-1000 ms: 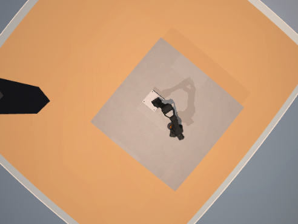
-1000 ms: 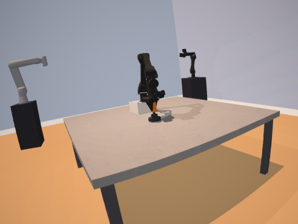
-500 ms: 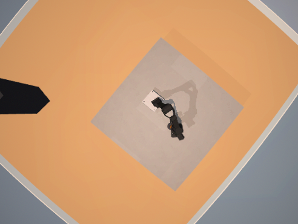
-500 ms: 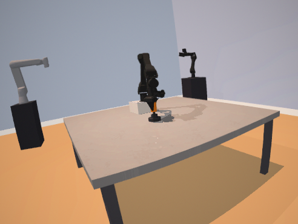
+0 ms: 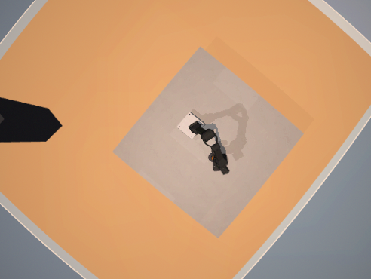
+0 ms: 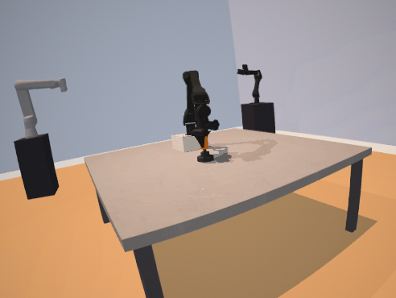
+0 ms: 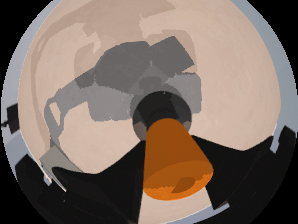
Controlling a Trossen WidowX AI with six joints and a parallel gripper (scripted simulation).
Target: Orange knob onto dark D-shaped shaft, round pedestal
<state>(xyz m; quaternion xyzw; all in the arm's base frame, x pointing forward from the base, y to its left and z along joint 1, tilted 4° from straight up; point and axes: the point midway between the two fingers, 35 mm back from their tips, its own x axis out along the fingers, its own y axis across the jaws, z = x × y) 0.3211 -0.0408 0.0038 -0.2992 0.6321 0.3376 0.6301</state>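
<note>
The orange knob (image 5: pixel 213 158) (image 6: pixel 206 143) (image 7: pixel 172 152) is upright between the fingers of my gripper (image 6: pixel 204 144) (image 7: pixel 168 141), which is shut on it. The round dark pedestal (image 6: pixel 205 158) (image 7: pixel 162 101) stands on the table directly below the knob. In the exterior view, a narrow dark section shows between the knob's lower end and the wide pedestal base, so the knob is above the base. The wrist view shows the knob's lower end over the pedestal. The shaft's flat side and the inside of the knob's hole are hidden. Whether the shaft tip is in the hole cannot be told.
The grey table (image 5: pixel 158 151) (image 6: pixel 169 189) carries a white block (image 5: pixel 185 126) (image 6: pixel 183 143) under the arm's base, behind the pedestal. The arm's shadow falls beside it. Two other arms, one pale (image 6: pixel 26 102) and one dark (image 6: pixel 257 82), stand on dark stands away from the table.
</note>
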